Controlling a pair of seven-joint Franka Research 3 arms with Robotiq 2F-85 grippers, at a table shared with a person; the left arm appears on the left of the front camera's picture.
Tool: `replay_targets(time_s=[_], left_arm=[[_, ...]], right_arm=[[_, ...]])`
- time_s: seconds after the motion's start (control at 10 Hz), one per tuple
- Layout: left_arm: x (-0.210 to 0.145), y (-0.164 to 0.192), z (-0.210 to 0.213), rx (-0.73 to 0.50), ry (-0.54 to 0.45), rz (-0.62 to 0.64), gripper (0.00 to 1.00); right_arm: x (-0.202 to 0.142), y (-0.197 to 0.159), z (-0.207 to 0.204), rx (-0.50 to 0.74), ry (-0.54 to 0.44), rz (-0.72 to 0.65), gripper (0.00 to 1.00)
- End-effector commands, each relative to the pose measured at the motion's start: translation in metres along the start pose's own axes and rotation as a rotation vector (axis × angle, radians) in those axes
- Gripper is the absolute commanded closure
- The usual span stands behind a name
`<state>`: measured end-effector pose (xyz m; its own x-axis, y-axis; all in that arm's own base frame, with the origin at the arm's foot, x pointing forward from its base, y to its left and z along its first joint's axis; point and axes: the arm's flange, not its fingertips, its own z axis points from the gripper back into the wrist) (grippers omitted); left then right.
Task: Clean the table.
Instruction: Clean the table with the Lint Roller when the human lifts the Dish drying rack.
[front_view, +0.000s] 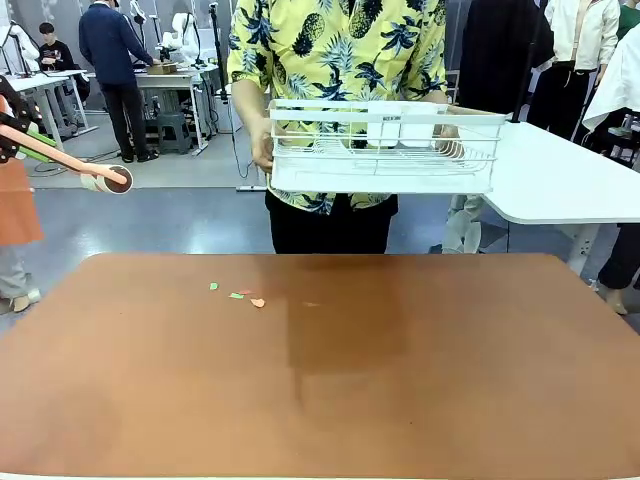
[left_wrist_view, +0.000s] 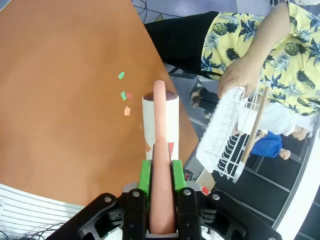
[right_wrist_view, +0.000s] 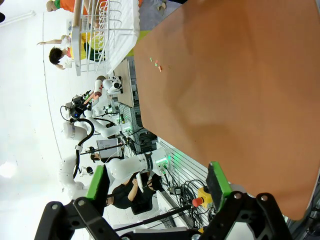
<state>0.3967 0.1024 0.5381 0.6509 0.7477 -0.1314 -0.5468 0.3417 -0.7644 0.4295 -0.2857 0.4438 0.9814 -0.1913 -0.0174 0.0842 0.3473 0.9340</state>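
Pinching a salmon-handled white lint roller (left_wrist_view: 161, 122), your left hand (left_wrist_view: 161, 165) hangs past the reddish-brown tabletop's (front_view: 420, 400) far-left edge; right hand (right_wrist_view: 157, 176) spread. Land the roll tilted and it may scatter the coloured paper scraps (front_view: 240, 294).

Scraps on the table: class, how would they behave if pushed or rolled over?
The scraps look tiny, thin and flat, so probably very light; a push may just slide or scatter them on the smooth table. They lie loose and apart, so the roller in the left tool would probably lift them; coloured bits seem to cling to it.
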Motion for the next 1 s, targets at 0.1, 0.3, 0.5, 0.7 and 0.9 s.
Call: replay_targets(time_s=[0.1, 0.3, 0.5, 0.7, 0.9], left_arm=[[0.000, 0.000, 0.000, 0.008, -0.006, 0.005, 1.00], [0.000, 0.000, 0.000, 0.008, -0.006, 0.005, 1.00], [0.002, -0.012, 0.005, -0.001, -0.016, -0.093, 0.81], [0.004, -0.047, 0.018, 0.070, -0.018, -0.368, 0.81], [0.015, -0.088, 0.017, 0.166, -0.011, -0.667, 0.81]], right_arm=[[-0.001, 0.002, 0.001, -0.001, 0.000, 0.002, 0.00], [-0.001, 0.002, 0.001, -0.001, 0.000, 0.002, 0.00], [-0.001, 0.002, 0.001, -0.001, 0.000, 0.002, 0.00], [-0.001, 0.002, 0.001, -0.001, 0.000, 0.002, 0.00], [-0.001, 0.002, 0.001, -0.001, 0.000, 0.002, 0.00]])
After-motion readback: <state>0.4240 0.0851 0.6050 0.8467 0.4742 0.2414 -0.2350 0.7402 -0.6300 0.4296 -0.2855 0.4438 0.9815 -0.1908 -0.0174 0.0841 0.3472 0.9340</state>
